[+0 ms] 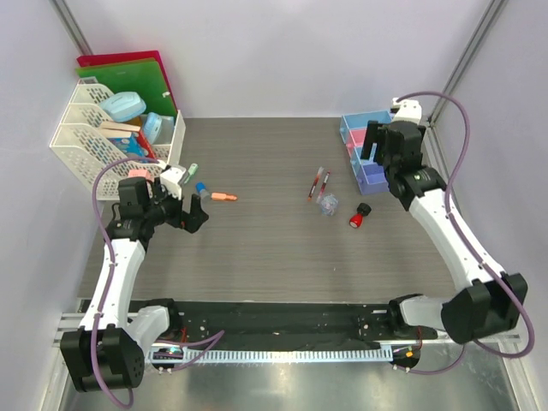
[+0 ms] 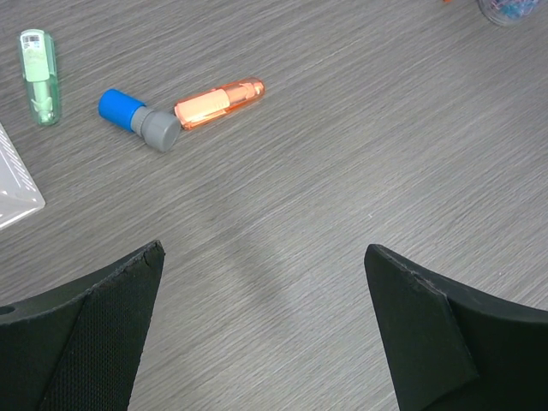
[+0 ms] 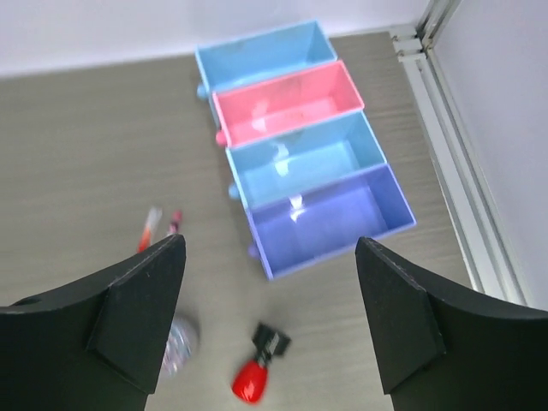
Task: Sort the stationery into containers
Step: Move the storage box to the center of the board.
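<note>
Plainly, left gripper (image 2: pixel 261 334) and right gripper (image 3: pixel 270 317) both gape empty. The orange marker (image 2: pixel 219 102) lies against a blue-capped piece (image 2: pixel 137 118), so a left pinch might knock either rolling.

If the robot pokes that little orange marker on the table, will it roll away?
Probably. The orange marker lies on its side and looks round and smooth, so a sideways nudge would likely roll it across the flat table. It looks like hard, shiny plastic, so it should stay stiff but might slip when squeezed.
</note>
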Tool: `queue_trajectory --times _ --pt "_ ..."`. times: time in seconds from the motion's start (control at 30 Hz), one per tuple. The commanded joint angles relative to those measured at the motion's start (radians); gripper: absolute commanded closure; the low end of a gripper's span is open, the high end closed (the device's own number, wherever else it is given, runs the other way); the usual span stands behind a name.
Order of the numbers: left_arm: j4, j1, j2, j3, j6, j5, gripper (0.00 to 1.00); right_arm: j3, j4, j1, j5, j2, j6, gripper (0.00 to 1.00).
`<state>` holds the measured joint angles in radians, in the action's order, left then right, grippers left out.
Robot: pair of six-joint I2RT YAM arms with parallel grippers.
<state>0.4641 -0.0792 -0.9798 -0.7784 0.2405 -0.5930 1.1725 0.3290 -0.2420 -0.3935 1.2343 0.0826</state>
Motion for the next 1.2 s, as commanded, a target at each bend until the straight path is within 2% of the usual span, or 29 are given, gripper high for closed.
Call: queue_trajectory --times 0.0,0.17,0.4,0.57,1.17 --pt "0.039 -0.007 0.001 -0.039 0.065 -0.028 0.0 0.12 -0.111 0.046 -0.071 0.117 0.198 0.17" --pt "0.058 -0.007 0.012 -0.016 0.106 -0.019 0.0 0.248 -0.111 0.066 -0.057 0.381 0.278 0.22" --pt "0.041 -0.007 0.004 0.004 0.125 -0.018 0.0 0.47 -0.093 0.102 -0.053 0.654 0.338 0.43" --pt "0.044 -0.007 -0.008 -0.001 0.143 -0.002 0.0 0.582 -0.029 0.145 -0.028 0.76 0.407 0.43" --pt "0.1 -0.008 0.024 -0.01 0.204 0.041 0.0 0.625 -0.011 0.178 0.012 0.932 0.46 0.42"
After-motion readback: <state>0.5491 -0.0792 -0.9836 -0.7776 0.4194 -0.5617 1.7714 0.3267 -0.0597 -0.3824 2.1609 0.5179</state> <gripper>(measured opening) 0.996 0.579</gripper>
